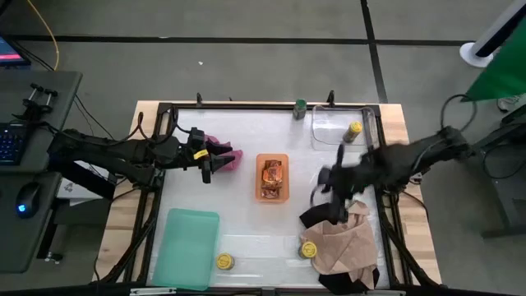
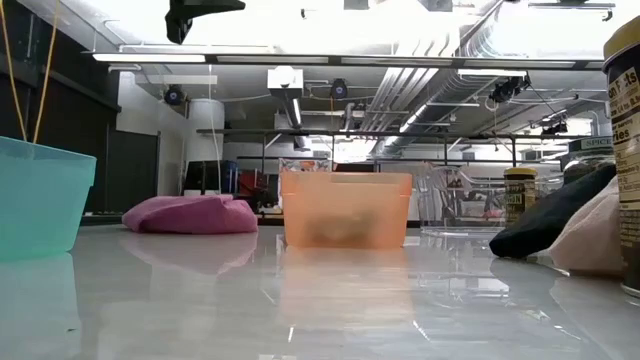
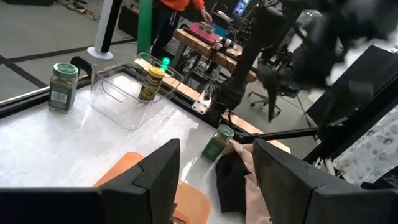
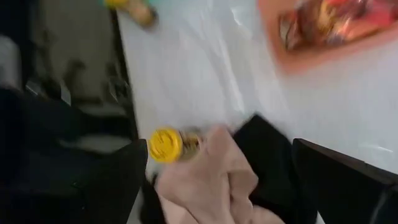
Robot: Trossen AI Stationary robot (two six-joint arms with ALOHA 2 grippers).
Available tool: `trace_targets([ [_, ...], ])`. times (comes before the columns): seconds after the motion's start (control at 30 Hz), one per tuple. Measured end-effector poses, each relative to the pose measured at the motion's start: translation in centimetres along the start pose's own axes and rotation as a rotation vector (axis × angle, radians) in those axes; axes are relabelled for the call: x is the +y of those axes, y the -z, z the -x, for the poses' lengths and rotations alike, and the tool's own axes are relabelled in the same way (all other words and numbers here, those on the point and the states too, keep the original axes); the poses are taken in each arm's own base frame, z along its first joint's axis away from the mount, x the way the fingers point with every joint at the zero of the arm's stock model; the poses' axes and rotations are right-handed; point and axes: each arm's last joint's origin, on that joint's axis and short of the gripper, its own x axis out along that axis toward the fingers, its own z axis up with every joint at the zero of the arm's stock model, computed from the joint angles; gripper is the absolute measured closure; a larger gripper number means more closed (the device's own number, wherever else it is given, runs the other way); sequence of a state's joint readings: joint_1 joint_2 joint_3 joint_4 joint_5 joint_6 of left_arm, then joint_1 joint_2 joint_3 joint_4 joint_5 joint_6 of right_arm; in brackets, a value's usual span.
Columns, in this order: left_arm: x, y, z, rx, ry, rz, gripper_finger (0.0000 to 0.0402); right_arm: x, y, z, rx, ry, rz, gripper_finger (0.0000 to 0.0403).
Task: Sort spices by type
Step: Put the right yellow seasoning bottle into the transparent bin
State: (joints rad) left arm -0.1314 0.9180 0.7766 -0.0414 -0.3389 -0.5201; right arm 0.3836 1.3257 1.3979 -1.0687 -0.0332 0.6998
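Note:
Orange-and-black packets [image 1: 272, 175] lie in an orange bin [image 1: 272, 158] at mid-table. A yellow-lidded jar [image 1: 354, 130] stands in a clear bin [image 1: 329, 136] at the far right. A green-lidded jar [image 1: 300, 108] stands at the far edge. Two more yellow-lidded jars [image 1: 224, 261] [image 1: 308, 248] sit near the front edge, the second [image 4: 166, 144] against a tan cloth. My left gripper [image 1: 212, 163] [image 3: 214, 186] hovers open beside a magenta cloth [image 1: 228, 153]. My right gripper [image 1: 327, 187] [image 4: 217, 186], blurred, hangs open above the tan cloth and touches nothing.
A teal bin [image 1: 185, 245] stands at the front left. A tan cloth [image 1: 345, 245] and a black cloth [image 1: 316, 218] lie heaped at the front right. Bare white tabletop lies between the orange bin and the front edge. A person [image 3: 177, 12] stands beyond the table.

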Motion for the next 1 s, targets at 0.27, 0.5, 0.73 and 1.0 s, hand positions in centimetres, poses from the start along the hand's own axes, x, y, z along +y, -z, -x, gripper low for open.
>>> trace_targets([
  [0.27, 0.0, 0.0, 0.0, 0.000, -0.001, -0.026, 0.0213, 3.6, 1.6, -7.3, 0.194, 0.080, 0.088, 0.0009],
  [0.5, 0.0, 0.0, 0.0, -0.002, -0.004, -0.027, 0.0213, 5.1, 2.1, -11.0, 0.218, 0.074, 0.174, 0.0009],
  [0.73, 0.1, 0.0, 0.0, -0.013, -0.025, -0.027, 0.0213, 6.7, 3.4, -13.0, 0.232, 0.040, 0.375, 0.0009],
  [1.0, 0.1, -0.1, 0.0, -0.017, -0.030, -0.025, 0.0213, 8.1, 4.7, -13.8, 0.174, 0.069, 0.590, 0.0009],
])
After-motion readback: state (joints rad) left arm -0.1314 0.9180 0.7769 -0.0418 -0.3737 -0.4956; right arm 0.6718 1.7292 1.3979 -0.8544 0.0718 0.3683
